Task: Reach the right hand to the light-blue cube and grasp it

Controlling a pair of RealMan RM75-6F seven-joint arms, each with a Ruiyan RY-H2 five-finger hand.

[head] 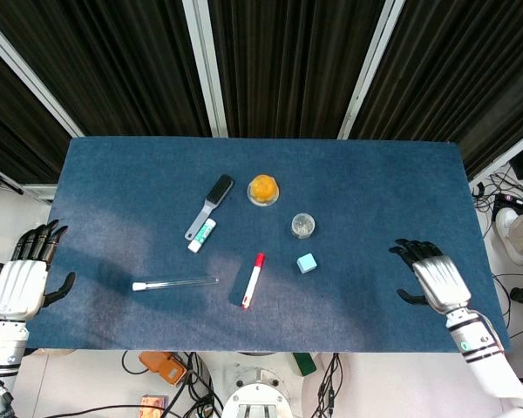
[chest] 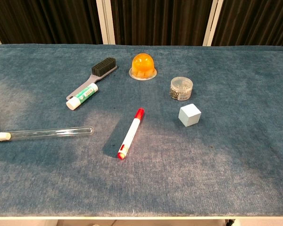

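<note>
Head view shows the right hand (head: 431,280) over the worktop (head: 113,187) near its right edge, fingers spread wide and holding nothing, well apart from the light-blue cube (head: 307,263). Bare blue cloth lies between them. The cube sits right of centre, just in front of a small clear jar (head: 302,225) and right of a red-capped marker (head: 253,279). The left hand (head: 22,281) hangs at the left edge, fingers apart and empty. Chest view shows the cube (chest: 189,115) standing alone, with open cloth to its right and front.
</note>
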